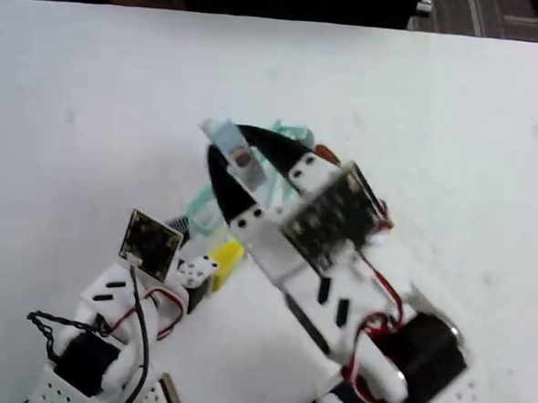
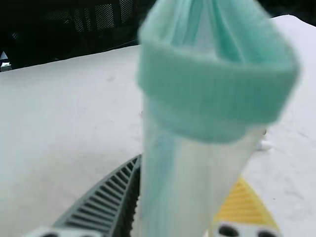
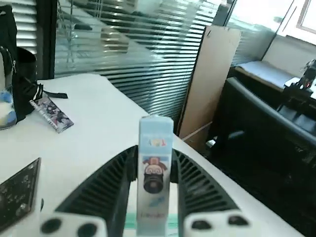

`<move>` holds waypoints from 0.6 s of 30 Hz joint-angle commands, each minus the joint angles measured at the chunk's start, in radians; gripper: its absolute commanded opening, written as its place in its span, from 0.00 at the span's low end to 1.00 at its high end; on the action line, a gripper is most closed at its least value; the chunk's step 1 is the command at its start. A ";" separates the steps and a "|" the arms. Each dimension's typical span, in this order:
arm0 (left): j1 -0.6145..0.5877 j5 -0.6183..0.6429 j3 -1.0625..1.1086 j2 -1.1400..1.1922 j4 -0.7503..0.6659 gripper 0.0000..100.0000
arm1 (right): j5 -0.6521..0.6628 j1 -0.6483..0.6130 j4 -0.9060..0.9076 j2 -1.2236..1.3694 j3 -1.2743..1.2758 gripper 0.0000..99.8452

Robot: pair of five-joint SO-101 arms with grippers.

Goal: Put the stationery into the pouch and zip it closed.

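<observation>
L claw [image 2: 190,170] is closed on the pouch [image 2: 217,84], a see-through bag w/ a teal band. It is pinched between the claw's grey and yellow fingers, w/ that end raised off the tabletop [image 1: 93,90].

R claw [image 1: 227,144] is clamped narrow on the eraser [image 3: 156,168], a small pale-blue block w/ a printed label. It's prob. an eraser, tho the view is too soft to be sure. In the high view it sits over the pouch, clear of the tabletop.

Progress, as I judge it, is early-to-mid. The eraser is gripped but not yet inside, and the pouch is held up for loading. Can't tell if its mouth is open.

Left to do:
- Drop the eraser in.
- Add any other items.
- Zip the pouch shut.
</observation>
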 commanded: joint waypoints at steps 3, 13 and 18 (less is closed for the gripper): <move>-0.010 -0.002 -0.054 -0.004 0.003 0.21 | -0.204 -0.002 -0.036 0.101 -0.052 0.02; -0.010 0.000 -0.055 -0.004 0.005 0.22 | -0.206 0.061 -0.041 0.108 0.063 0.02; -0.010 0.000 -0.055 -0.004 0.005 0.22 | -0.201 0.062 -0.042 0.114 0.094 0.02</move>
